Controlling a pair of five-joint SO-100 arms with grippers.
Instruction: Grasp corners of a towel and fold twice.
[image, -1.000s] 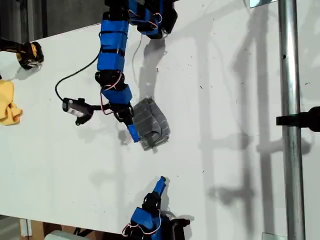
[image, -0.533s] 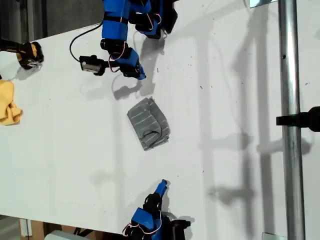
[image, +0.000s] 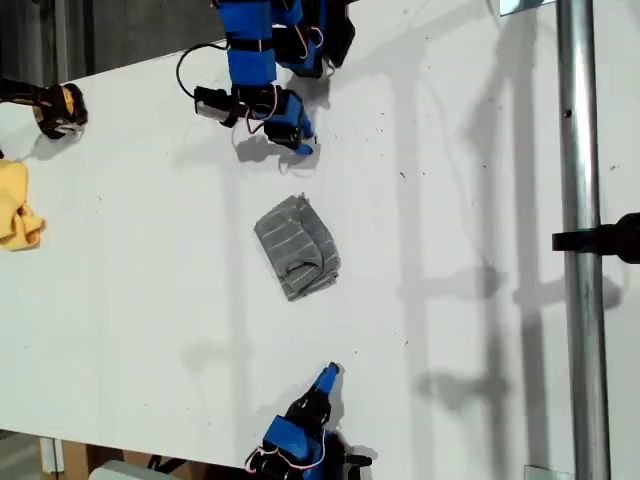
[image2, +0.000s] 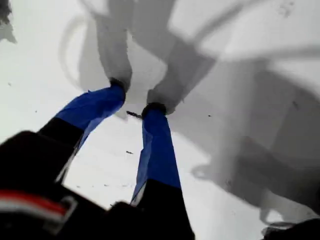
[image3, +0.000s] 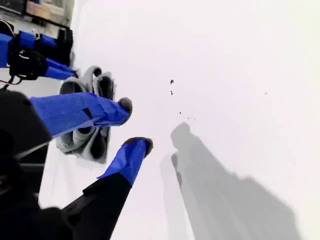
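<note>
The grey striped towel (image: 297, 248) lies folded into a small, slightly rumpled bundle mid-table, with no gripper touching it. Its corners are tucked into the folds and hard to tell apart. My first gripper (image: 303, 136) hovers near the table's far edge at the top of the exterior view, well away from the towel; in its wrist view the gripper (image2: 136, 98) is open over bare table. My second gripper (image: 328, 375) sits near the exterior view's bottom edge, pointing at the towel from a distance. In the second wrist view the gripper (image3: 134, 125) is open and empty, with the towel (image3: 80, 142) beyond it.
A small yellow cloth (image: 15, 215) lies at the exterior view's left edge, with a black-and-yellow object (image: 55, 108) above it. A metal pole (image: 580, 240) with a black clamp (image: 605, 240) runs down the exterior view's right side. The table (image: 450, 200) is white.
My first gripper let go of the towel and pulled back toward the top of the exterior view. The towel stays folded in place. My second gripper shifted only slightly.
</note>
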